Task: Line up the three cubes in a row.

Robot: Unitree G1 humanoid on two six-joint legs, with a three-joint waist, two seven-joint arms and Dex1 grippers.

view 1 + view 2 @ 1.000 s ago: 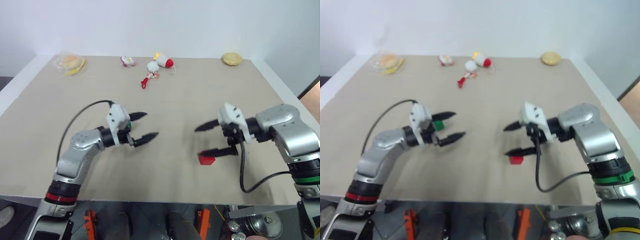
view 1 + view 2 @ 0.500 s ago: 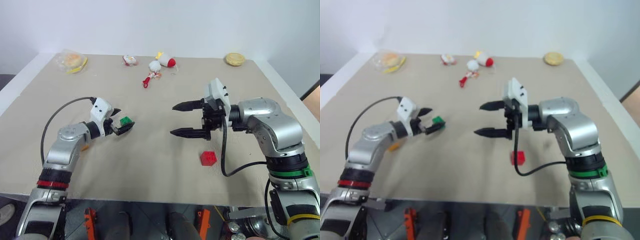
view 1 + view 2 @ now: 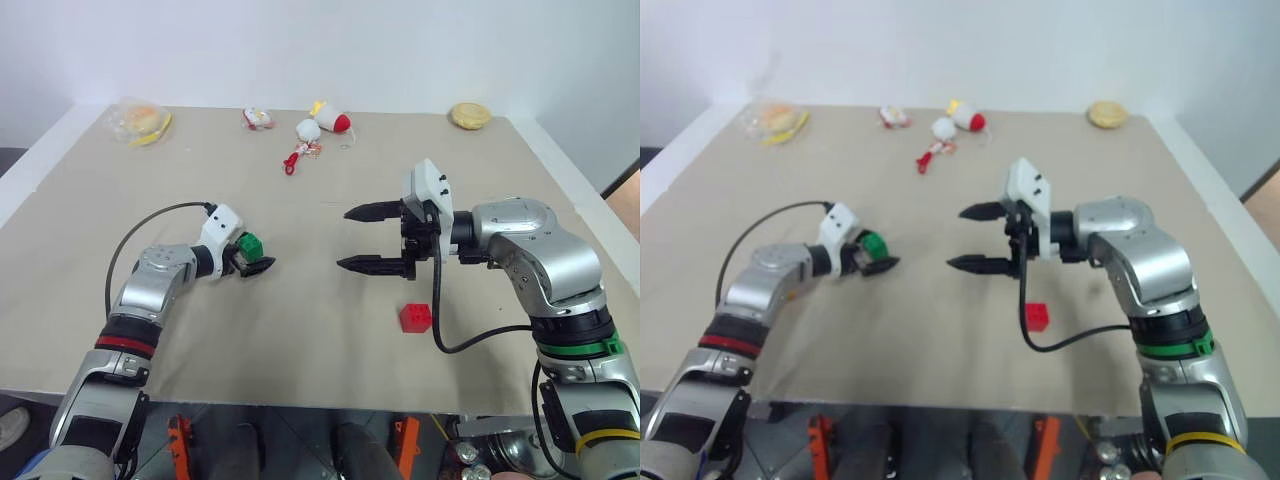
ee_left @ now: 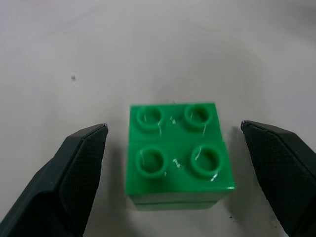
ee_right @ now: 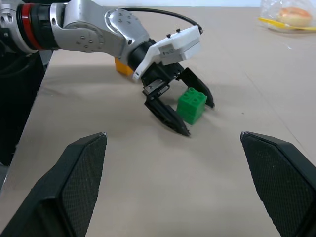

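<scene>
The green cube point(image 4: 175, 150) sits studs-up on the table between the two fingers of my left gripper point(image 3: 252, 254). The gripper is open, with a gap on each side of the cube. The same cube point(image 5: 191, 105) shows in the right wrist view, straddled by the left fingers. The yellow-orange cube point(image 5: 122, 67) lies just behind my left wrist. The red cube point(image 3: 416, 317) rests alone near the table's front edge. My right gripper point(image 3: 345, 238) hovers open above and to the left of it, pointing toward the left gripper and holding nothing.
Along the far edge of the beige table point(image 3: 330, 360) lie a bagged food item point(image 3: 143, 122), white-and-red plush toys point(image 3: 322, 125), a small red trinket point(image 3: 295, 160) and a round yellowish food item point(image 3: 468, 116). Bare table lies between the two grippers.
My left gripper has dropped to the table around the green cube and its fingers have stayed open. The right gripper first rose away from the red cube, then held still.
</scene>
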